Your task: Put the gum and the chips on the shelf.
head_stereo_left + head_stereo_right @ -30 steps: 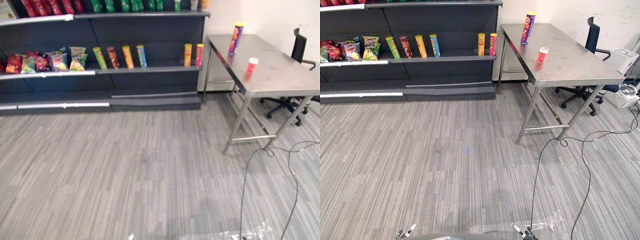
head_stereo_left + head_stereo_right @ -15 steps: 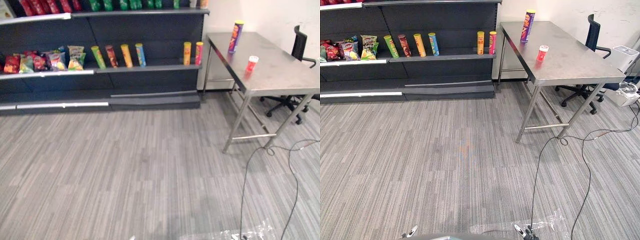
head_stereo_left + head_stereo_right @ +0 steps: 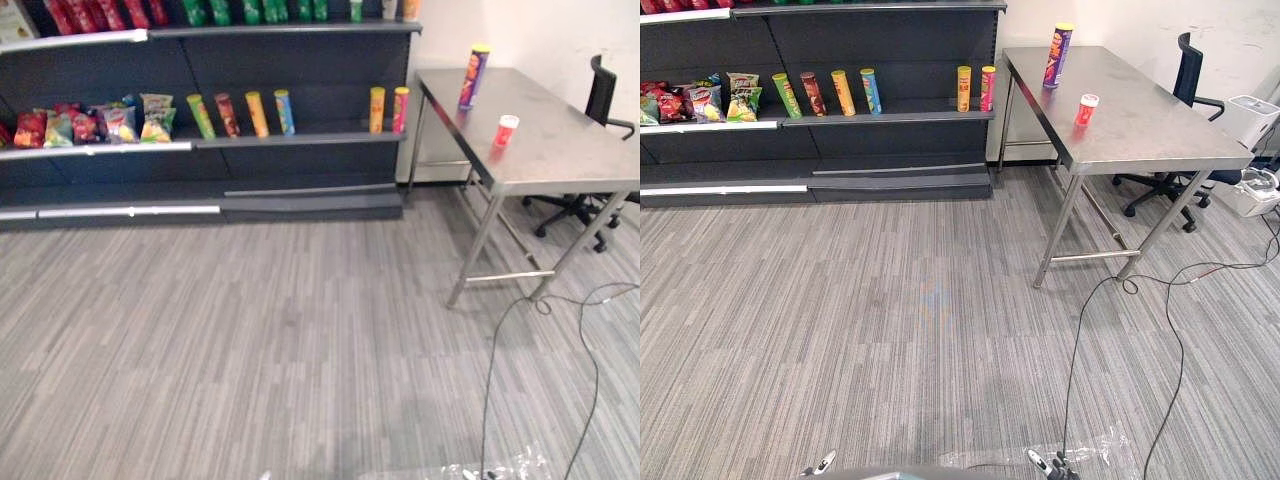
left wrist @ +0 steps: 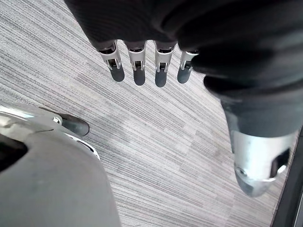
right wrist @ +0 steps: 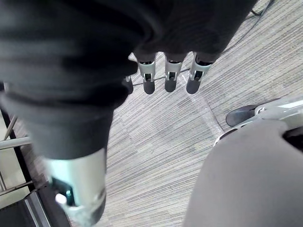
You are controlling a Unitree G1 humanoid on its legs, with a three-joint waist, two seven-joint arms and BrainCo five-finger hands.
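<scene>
A tall purple chips can with a yellow lid (image 3: 1057,56) stands upright on the tabletop of a stainless-steel table (image 3: 1150,135), near its far left corner. A small red gum tub with a white lid (image 3: 1085,109) stands on the same tabletop, nearer than the can and a little to its right, apart from it. Left of the table, a dark metal shelf (image 3: 890,118) runs along the wall. Its middle board carries a yellow can and a pink can (image 3: 974,88) at the end closest to the table. Farther from the table stand a row of green, brown, yellow and blue cans (image 3: 830,93), then colourful snack bags (image 3: 710,100). A black office chair (image 3: 1188,80) stands behind the table's right side.

The left hand (image 4: 138,61) hangs over the grey striped carpet (image 3: 890,330), its fingers straight and spread in a row, the thumb apart, holding nothing. The right hand (image 5: 170,75) hangs the same way above the carpet, fingers relaxed and empty. The can and the tub on the tabletop are well apart from both hands.
</scene>
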